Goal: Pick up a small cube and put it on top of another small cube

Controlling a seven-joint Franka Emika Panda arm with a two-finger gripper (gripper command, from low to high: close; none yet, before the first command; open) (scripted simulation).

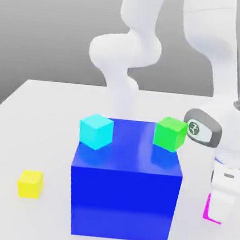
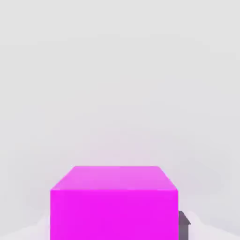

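A small magenta-pink cube [image 1: 206, 208] rests on the white table [image 1: 38, 129] at the exterior view's right, beside the large blue block [image 1: 125, 190]. My gripper [image 1: 215, 215] has come down over it, and the white hand hides most of the cube. In the hand view the magenta cube [image 2: 115, 206] sits between my fingers, with one dark fingertip [image 2: 184, 226] against its side. The gripper is shut on this cube, which still looks to be down on the table.
A cyan cube [image 1: 96, 131] and a green cube [image 1: 170, 133] stand on top of the blue block. A small yellow cube [image 1: 30, 183] lies on the table at the exterior view's left. The arm's white links rise behind the block.
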